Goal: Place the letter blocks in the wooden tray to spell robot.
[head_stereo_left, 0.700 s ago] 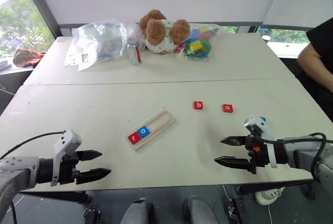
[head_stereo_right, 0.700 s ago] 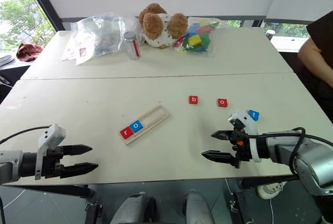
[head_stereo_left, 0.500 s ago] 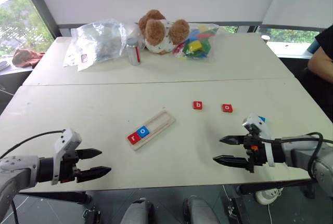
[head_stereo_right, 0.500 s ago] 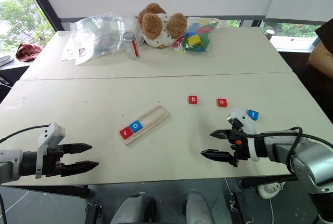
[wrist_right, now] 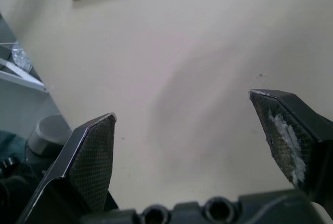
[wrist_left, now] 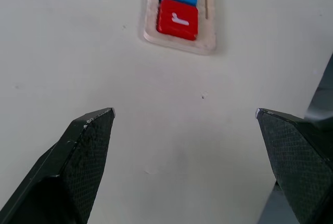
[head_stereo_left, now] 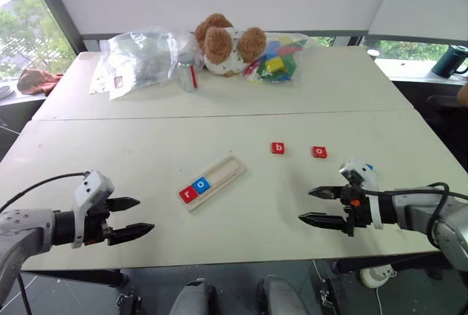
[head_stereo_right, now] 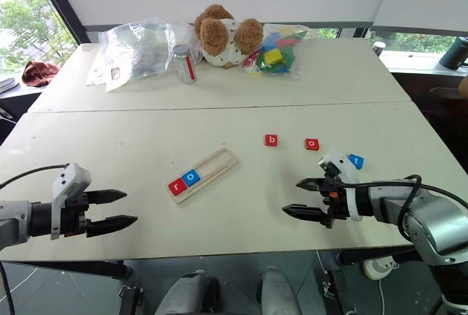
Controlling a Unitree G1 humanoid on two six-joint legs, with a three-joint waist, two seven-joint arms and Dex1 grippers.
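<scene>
The wooden tray point(head_stereo_left: 223, 172) lies slanted mid-table. In its near end sit two of the letter blocks, a red "r" point(head_stereo_left: 188, 195) and a blue "o" point(head_stereo_left: 202, 185). To its right a red "b" point(head_stereo_left: 278, 147) and a red "o" point(head_stereo_left: 319, 152) lie loose on the table. A blue "t" point(head_stereo_right: 355, 161) lies just past my right gripper point(head_stereo_left: 305, 206), which is open and empty near the front edge. My left gripper point(head_stereo_left: 144, 215) is open and empty at the front left, pointing toward the tray's near end point(wrist_left: 177, 44).
At the back of the far table sit a teddy bear point(head_stereo_left: 225, 43), a bag of coloured toy blocks point(head_stereo_left: 278, 58), a clear plastic bag point(head_stereo_left: 142, 55) and a small bottle point(head_stereo_left: 189, 72). A dark mug point(head_stereo_left: 452, 59) stands at the far right. A seam joins two tables.
The person at the right edge has withdrawn, uncovering the dark mug. My left gripper has shifted slightly away from the front edge. The blocks and tray have not moved.
</scene>
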